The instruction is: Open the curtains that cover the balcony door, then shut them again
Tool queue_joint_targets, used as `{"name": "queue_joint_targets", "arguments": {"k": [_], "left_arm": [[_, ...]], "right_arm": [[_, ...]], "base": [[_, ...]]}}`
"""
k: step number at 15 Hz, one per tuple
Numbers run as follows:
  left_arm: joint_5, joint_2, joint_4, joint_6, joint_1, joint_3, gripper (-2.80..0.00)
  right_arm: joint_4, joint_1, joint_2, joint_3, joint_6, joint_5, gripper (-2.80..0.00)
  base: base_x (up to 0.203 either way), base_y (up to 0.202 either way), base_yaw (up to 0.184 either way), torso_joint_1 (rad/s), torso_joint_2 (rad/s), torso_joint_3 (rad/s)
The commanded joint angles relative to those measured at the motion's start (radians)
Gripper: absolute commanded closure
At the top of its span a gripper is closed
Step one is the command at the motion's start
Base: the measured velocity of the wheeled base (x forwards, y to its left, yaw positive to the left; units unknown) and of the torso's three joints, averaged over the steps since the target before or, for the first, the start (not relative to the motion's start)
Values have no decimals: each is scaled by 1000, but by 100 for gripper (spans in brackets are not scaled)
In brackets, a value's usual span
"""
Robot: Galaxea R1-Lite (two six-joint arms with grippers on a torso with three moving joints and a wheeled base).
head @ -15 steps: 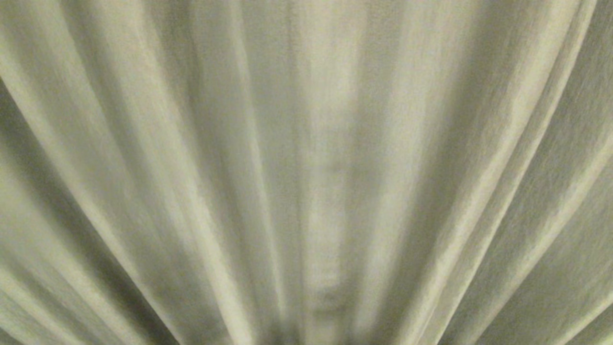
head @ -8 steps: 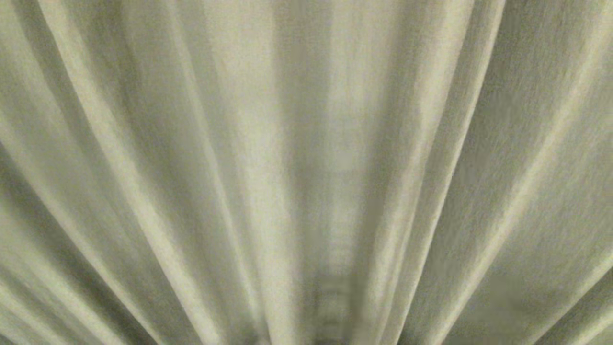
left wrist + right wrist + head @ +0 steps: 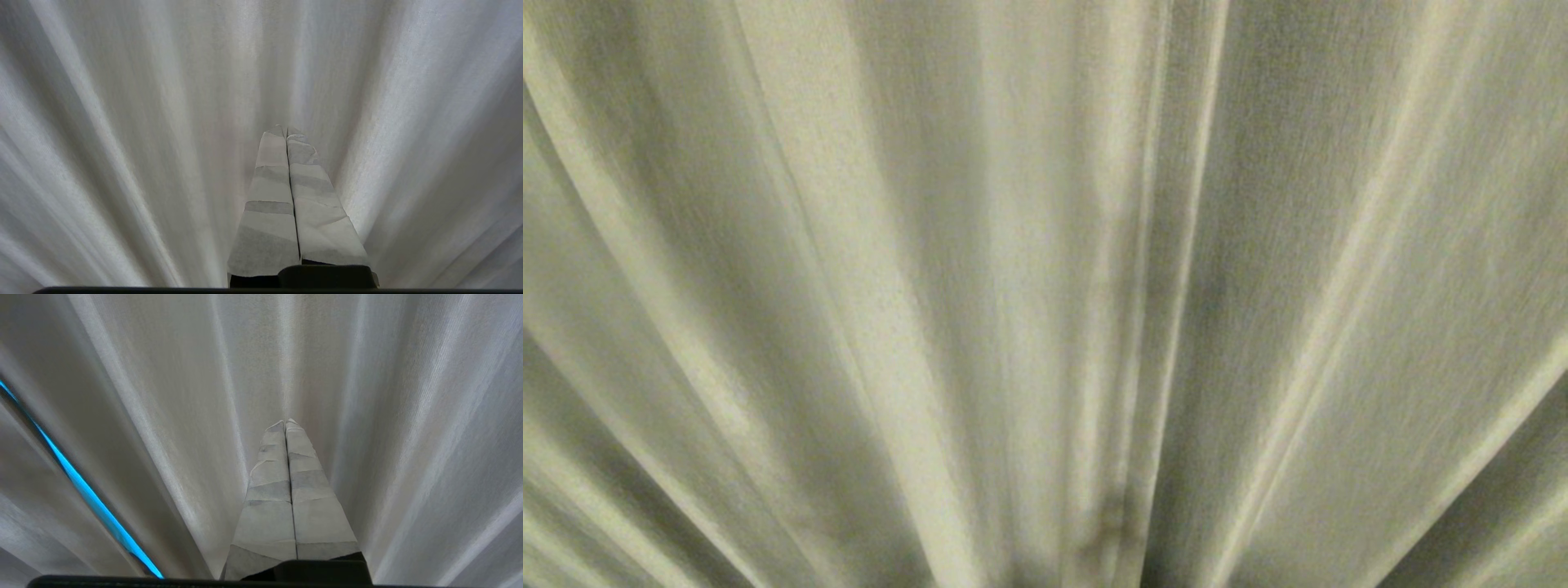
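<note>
**Q:** Woven beige cloth fills the head view. What is it?

**A:** The curtains (image 3: 1045,294), hanging in pleats right in front of the robot. They span every view from edge to edge. The door is hidden behind them and cannot be seen.

**Q:** Where are the pincers, and in what state?

**A:** Neither shows in the head view. In its own wrist view the left pincer (image 3: 286,130) points at the cloth, its taped fingers (image 3: 269,204) pressed together on nothing. The right pincer (image 3: 286,422) is the same: fingers (image 3: 312,514) pressed together, empty, tips near the pleats. Whether either tip touches the cloth cannot be told.

**Q:** How far along is the task?

**A:** Judged from these views, the curtains cover the opening and no fold is gripped. That fits the start, before opening, or the end, after closing; the views do not settle which. One narrow bright blue slit (image 3: 81,490) shows between two folds in the right wrist view, so the cloth parts slightly there.

**Q:** What of the surface and the room?

**A:** Only fabric is visible: matte, ribbed weave, soft vertical folds. No floor, wall or frame appears.
</note>
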Motion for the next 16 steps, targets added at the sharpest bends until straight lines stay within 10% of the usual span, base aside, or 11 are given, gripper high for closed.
{"name": "queue_joint_targets", "arguments": {"k": [1, 16], "left_arm": [[0, -1, 0, -1, 0, 0, 0], [0, -1, 0, -3, 0, 0, 0]], "right_arm": [[-1, 0, 0, 0, 0, 0, 0], [-3, 0, 0, 0, 8, 0, 0]], "base": [[0, 0, 0, 0, 0, 0], [0, 0, 0, 0, 0, 0]]}}
